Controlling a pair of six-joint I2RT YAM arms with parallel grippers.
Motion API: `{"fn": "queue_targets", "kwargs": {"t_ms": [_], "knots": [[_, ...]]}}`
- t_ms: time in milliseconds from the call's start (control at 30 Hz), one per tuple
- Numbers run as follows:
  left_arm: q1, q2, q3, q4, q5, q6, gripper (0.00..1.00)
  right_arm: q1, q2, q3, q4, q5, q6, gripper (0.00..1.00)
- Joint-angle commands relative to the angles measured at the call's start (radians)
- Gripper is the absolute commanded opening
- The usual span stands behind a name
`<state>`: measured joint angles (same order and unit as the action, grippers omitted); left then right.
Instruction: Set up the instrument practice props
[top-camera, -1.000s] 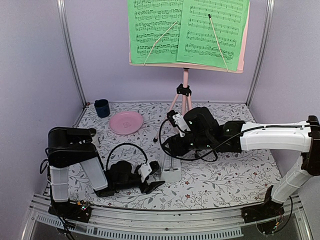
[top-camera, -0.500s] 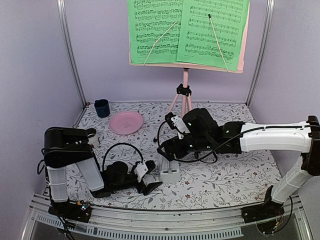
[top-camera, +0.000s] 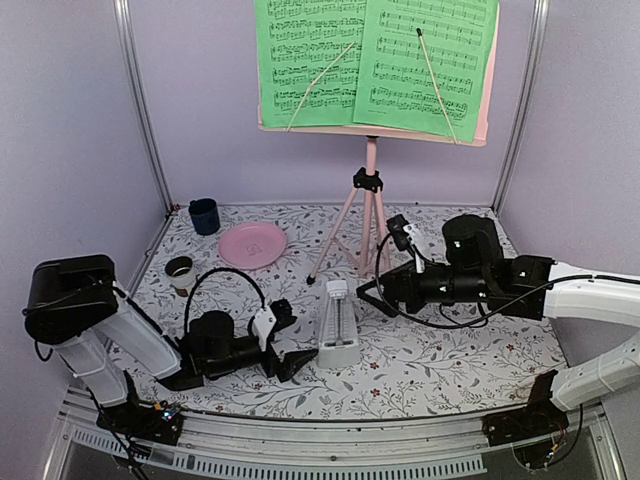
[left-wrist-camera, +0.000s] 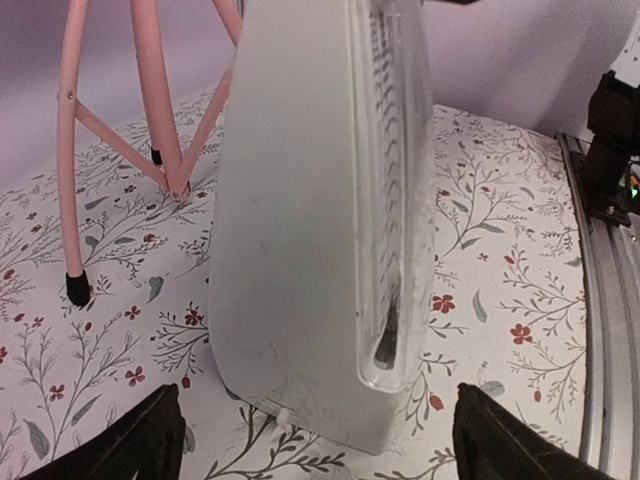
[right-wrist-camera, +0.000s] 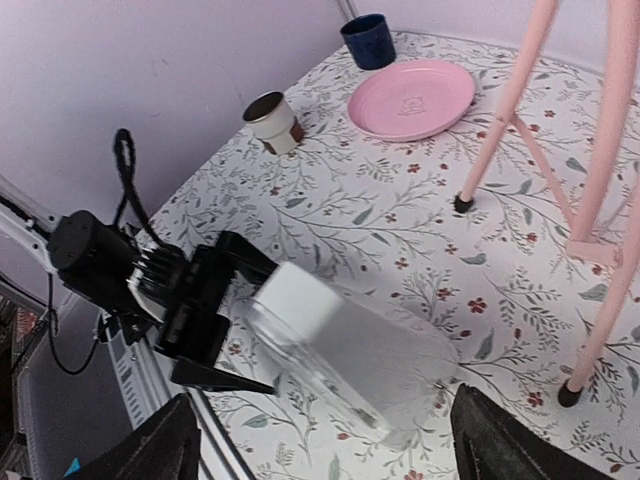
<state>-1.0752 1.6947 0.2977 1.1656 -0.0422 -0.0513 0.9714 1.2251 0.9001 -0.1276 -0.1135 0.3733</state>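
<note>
The white pyramid metronome (top-camera: 336, 325) stands upright on the floral table, free of both grippers. My left gripper (top-camera: 291, 341) is open just left of it, fingers wide apart; in the left wrist view (left-wrist-camera: 320, 452) the metronome (left-wrist-camera: 310, 220) fills the space ahead of the jaws. My right gripper (top-camera: 374, 292) is open and empty, up and to the right of the metronome (right-wrist-camera: 345, 345). The pink tripod music stand (top-camera: 370, 200) stands at the back, with green sheet-music pages (top-camera: 375, 65) on its desk.
A pink plate (top-camera: 252, 244), a dark blue cup (top-camera: 204, 215) and a small white-and-brown cup (top-camera: 180, 270) sit at the back left. The tripod legs (right-wrist-camera: 520, 100) stand close behind the metronome. The metal rail (top-camera: 330, 440) runs along the near edge.
My right gripper has let go of the metronome and pulled back to the right. The metronome now stands alone. My left arm's elbow has dropped to the left, its gripper staying beside the metronome.
</note>
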Motion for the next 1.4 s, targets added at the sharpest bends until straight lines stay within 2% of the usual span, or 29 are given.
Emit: {"fn": "queue_targets", "kwargs": {"t_ms": [0, 100, 200, 333, 500, 600, 833, 967, 1067, 1133, 1267, 1367], "knots": [[0.007, -0.104, -0.010, -0.133, 0.017, -0.092, 0.91, -0.075, -0.046, -0.159, 0.032, -0.049, 0.022, 0.79], [0.051, -0.177, -0.018, -0.172, 0.050, -0.159, 0.85, -0.088, -0.026, -0.225, 0.060, -0.034, 0.020, 0.65], [0.096, -0.221, -0.004, -0.230, 0.078, -0.213, 0.73, -0.092, 0.044, -0.260, 0.107, -0.028, 0.012, 0.52], [0.139, -0.255, 0.036, -0.332, 0.113, -0.265, 0.61, -0.094, 0.148, -0.291, 0.211, -0.039, 0.009, 0.41], [0.179, -0.294, 0.045, -0.370, 0.137, -0.311, 0.54, -0.093, 0.295, -0.287, 0.337, -0.096, 0.010, 0.28], [0.195, -0.311, 0.053, -0.399, 0.142, -0.327, 0.50, -0.084, 0.343, -0.285, 0.405, -0.127, 0.023, 0.24], [0.216, -0.313, 0.073, -0.426, 0.168, -0.354, 0.48, -0.013, 0.436, -0.247, 0.464, -0.129, 0.042, 0.23], [0.219, -0.311, 0.082, -0.435, 0.186, -0.352, 0.48, 0.025, 0.480, -0.220, 0.502, -0.138, 0.064, 0.22], [0.219, -0.312, 0.084, -0.438, 0.205, -0.343, 0.52, 0.061, 0.494, -0.203, 0.531, -0.139, 0.079, 0.22], [0.219, -0.322, 0.079, -0.435, 0.235, -0.331, 0.60, 0.081, 0.496, -0.198, 0.557, -0.141, 0.085, 0.23], [0.200, -0.362, 0.079, -0.463, 0.229, -0.300, 0.85, 0.092, 0.468, -0.233, 0.613, -0.135, 0.098, 0.25], [0.143, -0.385, 0.100, -0.519, 0.146, -0.273, 0.89, 0.090, 0.403, -0.291, 0.643, -0.116, 0.102, 0.29]]}}
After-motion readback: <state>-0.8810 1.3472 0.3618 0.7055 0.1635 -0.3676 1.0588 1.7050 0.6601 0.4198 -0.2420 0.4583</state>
